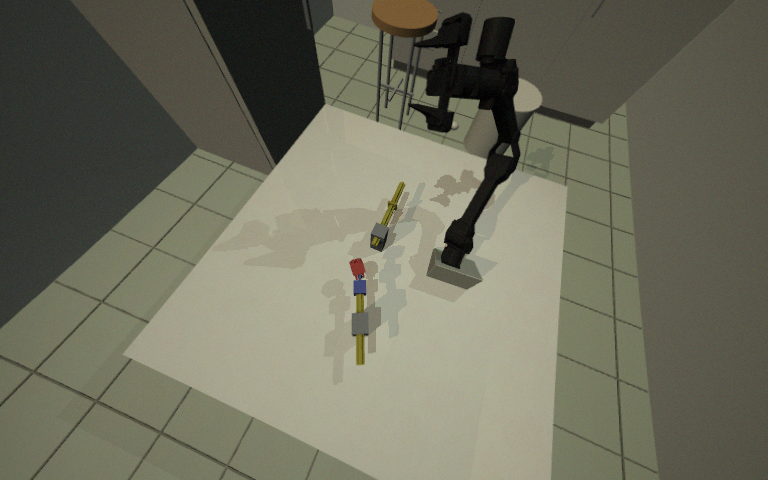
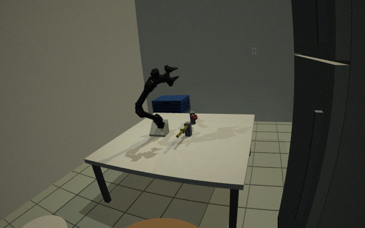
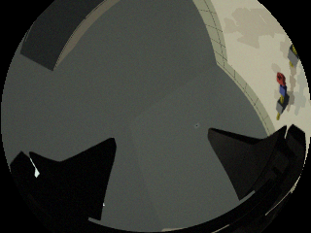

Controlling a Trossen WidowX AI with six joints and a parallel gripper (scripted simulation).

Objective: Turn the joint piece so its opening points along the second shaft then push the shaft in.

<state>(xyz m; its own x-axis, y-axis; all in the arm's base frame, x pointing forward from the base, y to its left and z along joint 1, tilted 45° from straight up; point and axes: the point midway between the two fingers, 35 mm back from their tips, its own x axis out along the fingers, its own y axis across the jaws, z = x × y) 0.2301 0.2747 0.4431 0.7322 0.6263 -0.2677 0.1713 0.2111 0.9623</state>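
My gripper [image 1: 413,75] [image 2: 177,72] [image 3: 163,139] is wide open and empty, high above the table and far from the parts. The red joint piece [image 1: 356,267] [image 2: 195,117] [image 3: 280,78] is hinged to a blue piece [image 1: 359,287] [image 3: 283,90] on the end of the first yellow shaft [image 1: 360,349]. That shaft passes through a grey block [image 1: 360,324] [image 3: 280,106]. The red piece is turned slightly to the left of the shaft's line in the top view. The second yellow shaft [image 1: 400,189] [image 2: 178,134], with a small collar, passes through another grey block [image 1: 379,233] [image 2: 187,129]. Its near end is apart from the red piece.
The arm's base [image 1: 454,273] [image 2: 158,131] stands on the white table [image 1: 453,367] [image 2: 215,161], to the right of the parts in the top view. A stool [image 1: 404,15] and a pale cylinder [image 1: 483,133] stand beyond the table edge. A blue crate [image 2: 172,103] is behind the table.
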